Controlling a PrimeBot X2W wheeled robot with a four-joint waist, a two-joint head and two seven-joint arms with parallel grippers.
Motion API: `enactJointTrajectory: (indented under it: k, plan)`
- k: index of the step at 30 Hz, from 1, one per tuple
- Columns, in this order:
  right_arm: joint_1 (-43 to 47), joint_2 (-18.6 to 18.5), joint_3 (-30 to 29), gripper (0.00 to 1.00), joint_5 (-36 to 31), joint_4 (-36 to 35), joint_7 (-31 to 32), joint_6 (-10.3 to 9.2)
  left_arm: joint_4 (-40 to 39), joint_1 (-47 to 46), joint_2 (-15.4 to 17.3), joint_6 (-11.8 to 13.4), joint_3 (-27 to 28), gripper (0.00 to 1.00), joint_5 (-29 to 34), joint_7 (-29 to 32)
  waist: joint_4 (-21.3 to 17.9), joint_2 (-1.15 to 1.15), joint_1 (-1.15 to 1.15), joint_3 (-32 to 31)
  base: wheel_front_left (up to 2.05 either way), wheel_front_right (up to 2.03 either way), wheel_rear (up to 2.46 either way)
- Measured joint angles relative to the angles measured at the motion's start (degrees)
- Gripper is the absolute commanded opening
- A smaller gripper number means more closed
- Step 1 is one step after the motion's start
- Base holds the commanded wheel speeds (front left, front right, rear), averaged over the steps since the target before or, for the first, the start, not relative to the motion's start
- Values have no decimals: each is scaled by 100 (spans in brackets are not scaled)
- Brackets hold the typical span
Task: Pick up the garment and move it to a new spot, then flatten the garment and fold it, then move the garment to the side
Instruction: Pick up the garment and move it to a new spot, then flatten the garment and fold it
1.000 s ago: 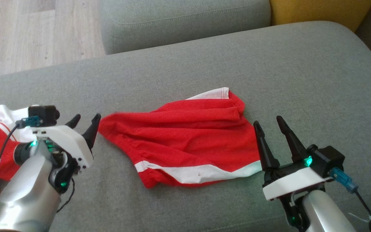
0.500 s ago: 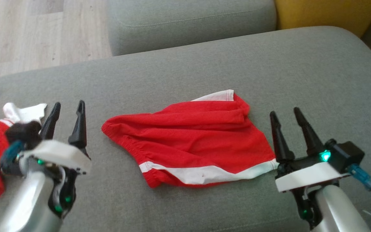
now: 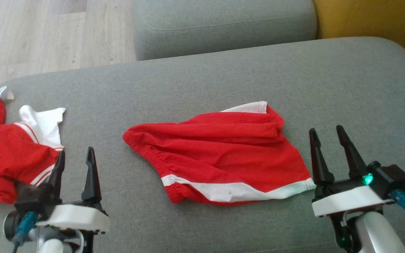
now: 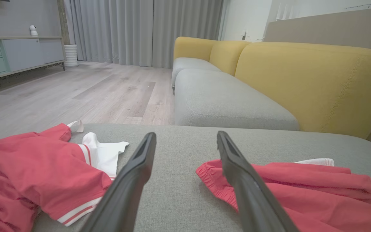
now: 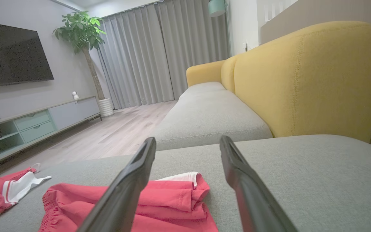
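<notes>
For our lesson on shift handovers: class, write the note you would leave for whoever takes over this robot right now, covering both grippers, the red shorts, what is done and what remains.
Left gripper: open, empty, over the grey cushion, between the red shorts and a second red-and-white garment.
Right gripper: open, empty, close beside the shorts' right hem corner.
Shorts: lying loose mid-cushion, neither gripper holding them; rumpled, with a ridge of fabric along the far edge.
Done: the shorts appear to be set down on their spot.
Left: flatten, fold neatly, then move to the side.
</notes>
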Motion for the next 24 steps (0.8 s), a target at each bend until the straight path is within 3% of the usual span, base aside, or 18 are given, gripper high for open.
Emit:
enactJointTrajectory:
  k: [9, 24]
  plan:
    - [125, 2, -108, 100, -242, 32, 0, 0, 259, 91, -447, -424, 398, 100, 677, 0, 113, 0, 0, 17, 0, 0, 0]
    - [115, 33, -112, 100, -291, 112, 0, 0, 577, 98, -880, -924, 973, 100, 956, 0, 138, 0, 0, -11, 0, 0, 0]
